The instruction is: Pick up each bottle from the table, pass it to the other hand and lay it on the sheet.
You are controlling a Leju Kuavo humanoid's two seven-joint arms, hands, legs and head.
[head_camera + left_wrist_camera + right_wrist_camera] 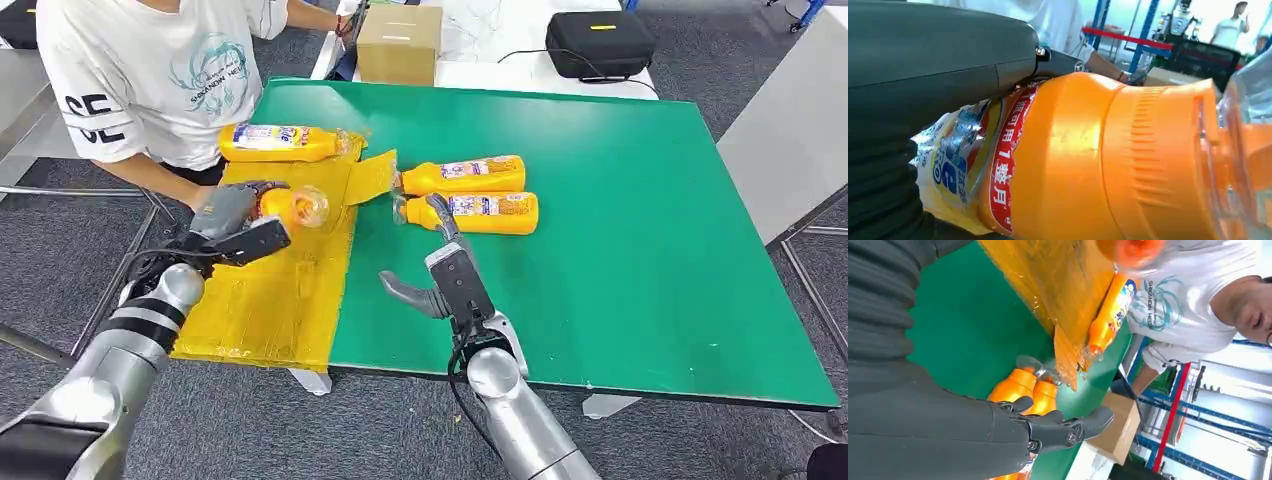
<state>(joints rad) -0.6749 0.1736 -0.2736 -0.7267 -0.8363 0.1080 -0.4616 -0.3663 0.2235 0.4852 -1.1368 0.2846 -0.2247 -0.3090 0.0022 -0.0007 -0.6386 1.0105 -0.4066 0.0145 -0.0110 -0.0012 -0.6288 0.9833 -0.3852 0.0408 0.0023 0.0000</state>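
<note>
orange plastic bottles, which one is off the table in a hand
The orange plastic bottle gripped by the left hand above the yellow sheet; the other three lie flat.

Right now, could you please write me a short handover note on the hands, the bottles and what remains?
Left hand: holds a held bottle above the yellow sheet.
Right hand: open, empty, near the two table bottles lying on the green table.
Done: one laid bottle lies at the sheet's far end.
Left: lay the held bottle down, then pick up, pass and lay the two others.
</note>
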